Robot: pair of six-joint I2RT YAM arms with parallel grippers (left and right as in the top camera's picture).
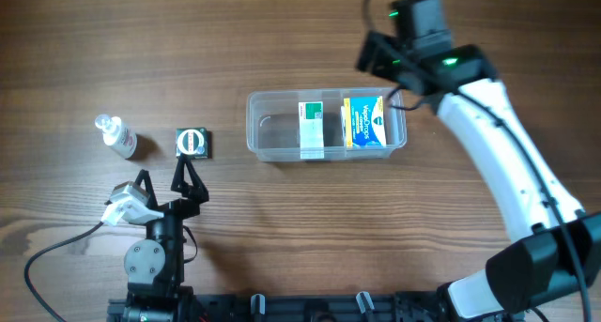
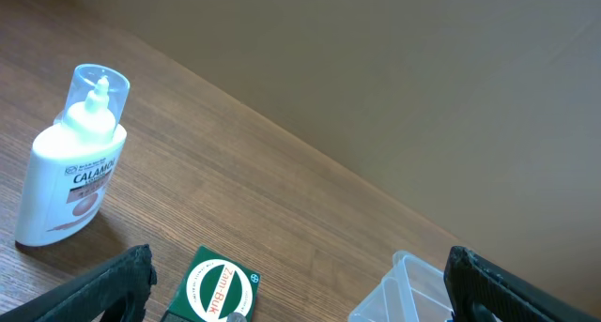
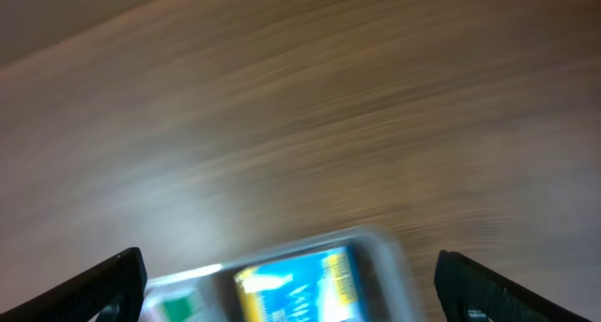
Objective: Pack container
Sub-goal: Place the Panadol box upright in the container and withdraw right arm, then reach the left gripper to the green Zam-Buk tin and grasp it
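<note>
The clear plastic container (image 1: 268,130) sits mid-table. Inside it stand a white-and-green box (image 1: 311,125) and a blue-and-yellow box (image 1: 366,122). Its corner shows in the left wrist view (image 2: 404,289), and it appears blurred in the right wrist view (image 3: 385,256). A green Zam-Buk tin (image 1: 192,142) (image 2: 216,289) and a white Calamine bottle (image 1: 119,136) (image 2: 70,176) lie left of the container. My left gripper (image 1: 165,183) (image 2: 296,299) is open and empty, just in front of the tin. My right gripper (image 1: 380,54) (image 3: 291,284) is open and empty, above the container's far right end.
The wooden table (image 1: 282,40) runs across the whole view. The right arm's white link (image 1: 507,162) crosses the right side. A cable (image 1: 56,252) loops at the near left by the left arm's base.
</note>
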